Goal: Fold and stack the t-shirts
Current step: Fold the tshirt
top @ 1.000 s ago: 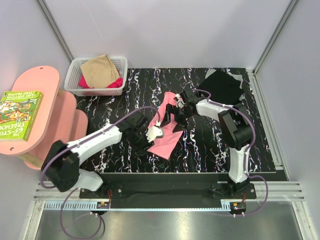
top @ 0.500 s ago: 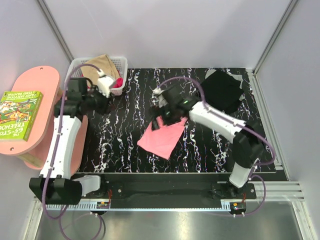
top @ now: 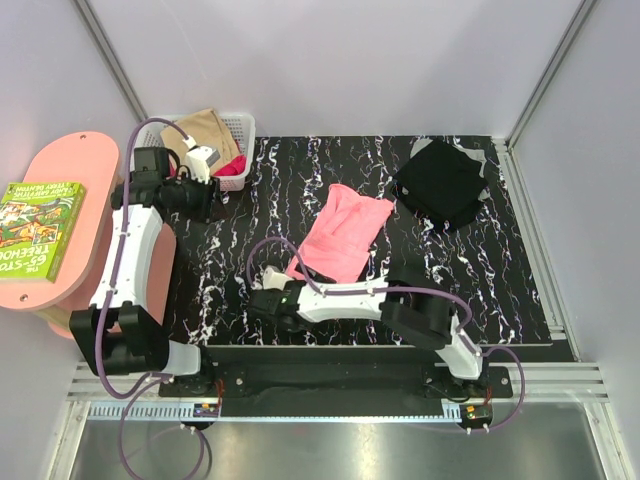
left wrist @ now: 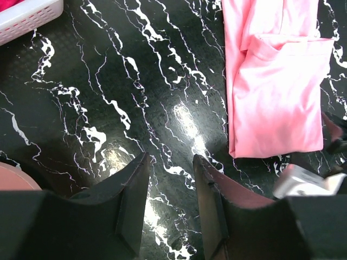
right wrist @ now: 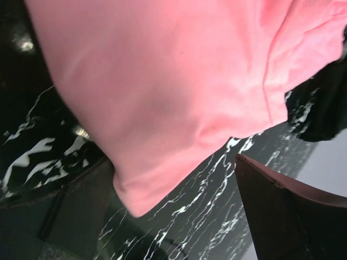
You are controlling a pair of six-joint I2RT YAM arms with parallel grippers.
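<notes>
Here the pink t-shirt (right wrist: 162, 70) runs off-frame past the wide-open right gripper (right wrist: 171, 162); left gripper (left wrist: 171, 157) gapes empty.

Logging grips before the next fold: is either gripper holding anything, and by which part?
Nothing is held. The left gripper is open over bare mat. The right gripper is wide open over a corner of the salmon pink t-shirt, not clamped on it.

Table (top: 250, 215) holdings:
- centre t-shirt (top: 345, 232), mid-table
- corner t-shirt (top: 442, 182), far right
- basket (top: 150, 150), far left, with basket t-shirts (top: 200, 140) inside

Stand (top: 75, 165), left of table: book (top: 40, 228) on top.

My left gripper (left wrist: 171, 162) is near the basket. My right gripper (top: 265, 302) is before the centre t-shirt.
</notes>
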